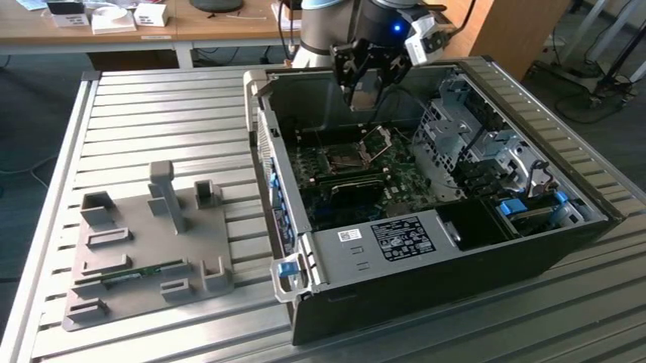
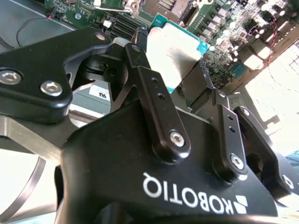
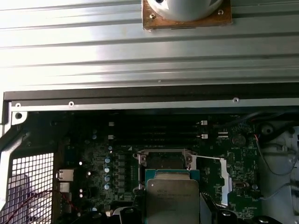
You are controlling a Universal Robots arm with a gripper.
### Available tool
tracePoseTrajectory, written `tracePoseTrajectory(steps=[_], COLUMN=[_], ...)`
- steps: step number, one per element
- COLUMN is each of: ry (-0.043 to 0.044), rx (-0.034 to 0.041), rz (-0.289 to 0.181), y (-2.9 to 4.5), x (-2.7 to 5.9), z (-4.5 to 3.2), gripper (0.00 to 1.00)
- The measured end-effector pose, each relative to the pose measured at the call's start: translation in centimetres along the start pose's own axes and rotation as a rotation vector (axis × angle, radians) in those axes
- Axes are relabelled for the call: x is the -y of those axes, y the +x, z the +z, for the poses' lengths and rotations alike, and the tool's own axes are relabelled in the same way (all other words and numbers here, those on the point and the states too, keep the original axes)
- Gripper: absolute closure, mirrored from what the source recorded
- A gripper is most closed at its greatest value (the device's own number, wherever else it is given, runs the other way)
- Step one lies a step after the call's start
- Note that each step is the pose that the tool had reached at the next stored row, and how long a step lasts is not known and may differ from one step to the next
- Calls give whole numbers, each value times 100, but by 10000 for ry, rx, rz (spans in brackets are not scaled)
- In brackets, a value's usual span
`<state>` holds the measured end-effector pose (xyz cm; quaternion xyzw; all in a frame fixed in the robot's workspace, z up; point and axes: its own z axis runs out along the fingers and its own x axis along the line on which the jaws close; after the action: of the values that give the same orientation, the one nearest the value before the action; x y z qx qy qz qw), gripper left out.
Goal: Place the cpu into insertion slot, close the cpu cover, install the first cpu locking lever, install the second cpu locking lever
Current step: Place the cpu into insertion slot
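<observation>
The gripper (image 2: 170, 60) had its jaws clenched on the cpu (image 2: 175, 49), one finger on each of two opposite edges, with the silvery top facing the first wrist view. The chip looked light, thin and rigid. Its metal top was probably slick and its underside easily damaged, so gripping it by the side edges, as here, seemed the safe way.

Below it, the insertion slot (image 3: 163, 161) lay bare and dark near the middle of the green board (image 1: 404, 178). The chip hovered apart from it, not yet seated. The cpu cover (image 3: 225, 179) stood swung open from the slot's edge on the exterior view's right. Long black memory slots (image 3: 154, 130) ran just beside the slot.

The open computer case (image 1: 265, 136) held the board, with a grey drive cage (image 1: 464, 144) along its wall on the exterior view's right. Near the table's (image 1: 151, 113) edge on the exterior view's left, a grey holder plate (image 1: 141, 234) carried a green strip (image 1: 131, 277), perhaps a memory stick.
</observation>
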<state>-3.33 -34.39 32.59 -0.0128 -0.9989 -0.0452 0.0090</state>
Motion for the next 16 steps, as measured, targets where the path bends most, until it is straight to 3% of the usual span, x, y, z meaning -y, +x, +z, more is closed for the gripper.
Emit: tracePoseTrajectory(steps=[16], ry=[3], rx=[-2], rz=[0], y=[-1], x=[6], z=[71], gripper=[46])
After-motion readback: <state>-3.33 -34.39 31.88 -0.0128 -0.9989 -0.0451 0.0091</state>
